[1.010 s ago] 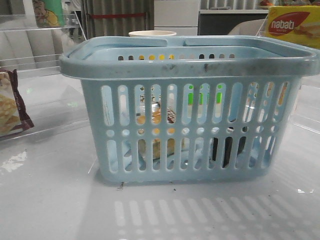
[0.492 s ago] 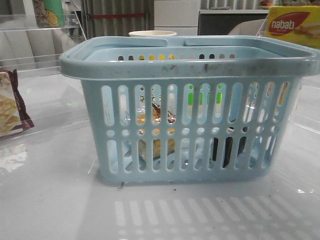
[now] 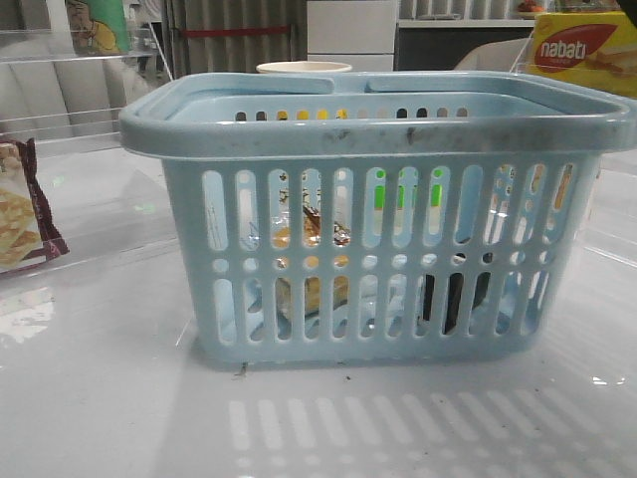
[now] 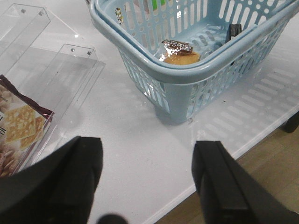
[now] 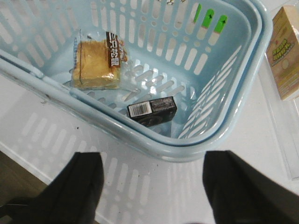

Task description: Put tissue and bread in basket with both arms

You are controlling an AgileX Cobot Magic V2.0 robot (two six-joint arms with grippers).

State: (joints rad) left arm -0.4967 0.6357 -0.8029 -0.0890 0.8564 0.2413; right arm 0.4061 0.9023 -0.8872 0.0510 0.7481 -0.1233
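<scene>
The light-blue basket stands mid-table. Inside it, the bread lies on the floor in its clear packet with a dark label band. The dark tissue pack lies beside it, apart from it. Both show through the slots in the front view, bread to the left and tissue to the right. My left gripper hangs open and empty over bare table, outside the basket. My right gripper is open and empty, just outside the basket rim. Part of an arm shows at the top right of the front view.
A maroon-edged cracker packet lies at the left on clear acrylic trays. A yellow Nabati box and a paper cup stand behind the basket. Another box lies beside the basket's right. The table edge runs near my left gripper.
The bread packet has shifted slightly inside the basket, then come to rest. The basket and the rest of the front view are unchanged, except for the part of an arm now at the top right.
</scene>
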